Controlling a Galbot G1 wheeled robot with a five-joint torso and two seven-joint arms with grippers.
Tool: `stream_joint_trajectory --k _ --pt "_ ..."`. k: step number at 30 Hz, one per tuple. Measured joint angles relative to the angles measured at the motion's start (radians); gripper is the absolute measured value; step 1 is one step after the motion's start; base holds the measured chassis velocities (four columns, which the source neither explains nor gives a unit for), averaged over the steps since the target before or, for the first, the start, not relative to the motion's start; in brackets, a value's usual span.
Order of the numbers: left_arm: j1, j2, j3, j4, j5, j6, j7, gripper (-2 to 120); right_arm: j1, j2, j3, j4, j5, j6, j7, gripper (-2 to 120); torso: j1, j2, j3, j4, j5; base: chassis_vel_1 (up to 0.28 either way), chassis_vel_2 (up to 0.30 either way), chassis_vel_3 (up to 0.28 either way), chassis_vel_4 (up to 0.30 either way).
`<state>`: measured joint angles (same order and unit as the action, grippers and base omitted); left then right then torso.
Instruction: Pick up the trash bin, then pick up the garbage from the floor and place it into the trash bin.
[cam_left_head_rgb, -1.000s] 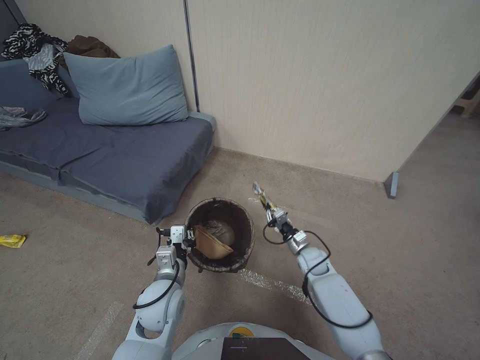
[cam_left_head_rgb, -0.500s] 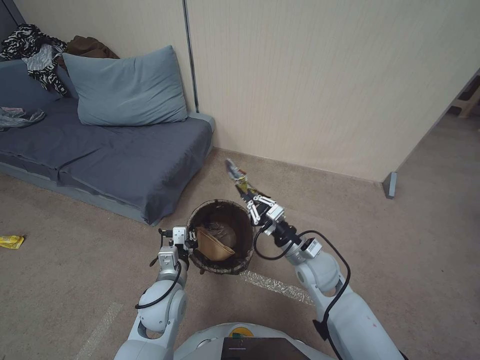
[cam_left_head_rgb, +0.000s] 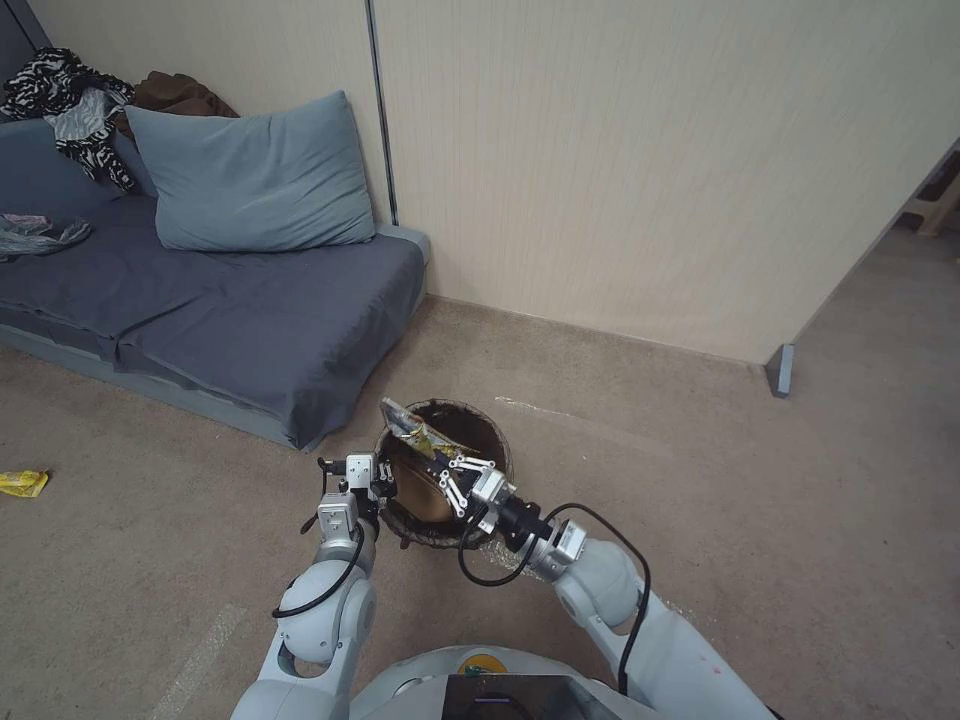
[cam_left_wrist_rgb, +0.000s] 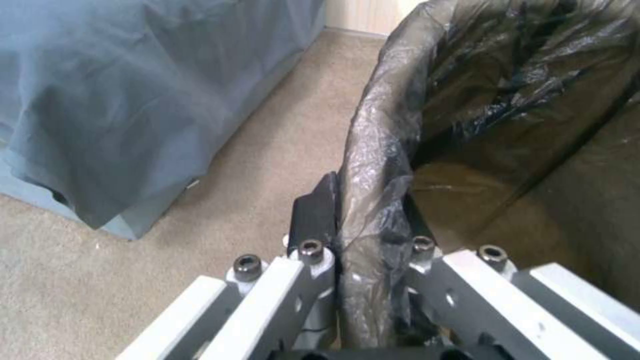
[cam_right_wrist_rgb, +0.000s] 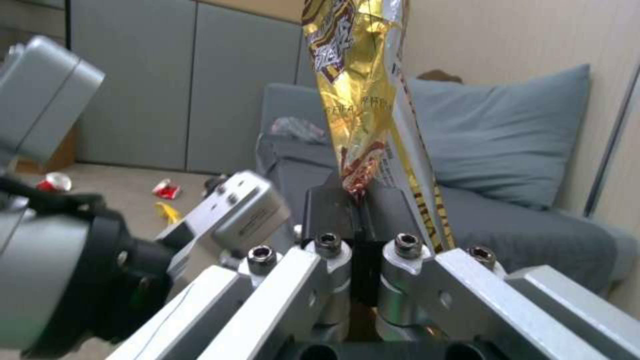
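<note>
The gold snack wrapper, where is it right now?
In the head view the gold snack wrapper is pinched in the right gripper, over the far-left rim of the trash bin, which the left gripper holds.

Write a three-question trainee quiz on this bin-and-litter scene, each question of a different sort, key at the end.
1. True or false: the left gripper is shut on the trash bin rim.
2. The right gripper holds: A) a tissue, B) a gold snack wrapper, C) a bottle?
3. Fill in: the wrapper is held above the ___.

Key: 1 true; 2 B; 3 trash bin.
</note>
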<state>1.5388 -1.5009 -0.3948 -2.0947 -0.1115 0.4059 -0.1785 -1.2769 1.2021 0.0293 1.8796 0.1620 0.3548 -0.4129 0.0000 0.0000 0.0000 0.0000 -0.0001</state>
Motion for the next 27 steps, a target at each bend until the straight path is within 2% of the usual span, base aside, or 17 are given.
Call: stream_joint_trajectory --k 12,15,16,19,21,22,24,25,27 --pt "-0.001 0.000 0.000 -0.003 0.000 -0.001 0.001 5 -0.005 0.032 -0.011 -0.079 -0.044 0.029 0.004 -2 0.000 0.000 0.000 0.0000 0.0000 0.000 0.000 0.000 0.000" --pt "-0.001 0.000 0.001 -0.005 0.000 -0.001 0.001 5 -0.005 0.031 -0.006 -0.081 -0.047 0.029 0.008 10 0.000 0.000 0.000 -0.0001 0.0000 0.000 0.000 0.000 0.000" --pt "-0.001 0.000 0.001 -0.005 0.000 -0.001 0.001 5 -0.005 0.031 -0.006 -0.081 -0.047 0.029 0.008 10 0.000 0.000 0.000 -0.0001 0.0000 0.000 0.000 0.000 0.000" --pt "-0.001 0.000 0.001 -0.006 0.000 -0.001 0.001 5 -0.004 0.032 -0.004 -0.085 -0.052 0.029 0.008 25 0.000 0.000 0.000 0.0000 0.0000 0.000 0.000 0.000 0.000" --pt "-0.001 0.000 0.001 -0.006 0.000 -0.001 0.001 5 -0.004 0.032 -0.003 -0.085 -0.052 0.030 0.008 28 0.000 0.000 0.000 -0.0001 0.0001 0.000 0.000 0.000 0.000" --pt "-0.001 0.000 0.001 -0.006 0.000 -0.001 0.001 5 -0.004 0.032 -0.003 -0.085 -0.053 0.030 0.008 32 0.000 0.000 0.000 0.0000 0.0000 0.000 0.000 0.000 0.000" --pt "-0.001 0.000 0.001 -0.006 0.000 -0.001 0.001 5 -0.004 0.032 -0.003 -0.085 -0.053 0.030 0.008 32 0.000 0.000 0.000 0.0000 0.0000 0.000 0.000 0.000 0.000" --pt "-0.001 0.000 0.001 -0.006 0.000 -0.001 0.001 5 -0.005 0.032 -0.002 -0.085 -0.054 0.031 0.007 43 0.000 0.000 0.000 0.0000 0.0000 0.000 0.000 0.000 0.000" --pt "-0.001 0.000 0.001 -0.006 0.000 -0.001 0.001 5 -0.005 0.031 -0.001 -0.085 -0.055 0.032 0.006 47 0.000 0.000 0.000 0.0000 0.0000 0.000 0.000 0.000 0.000"
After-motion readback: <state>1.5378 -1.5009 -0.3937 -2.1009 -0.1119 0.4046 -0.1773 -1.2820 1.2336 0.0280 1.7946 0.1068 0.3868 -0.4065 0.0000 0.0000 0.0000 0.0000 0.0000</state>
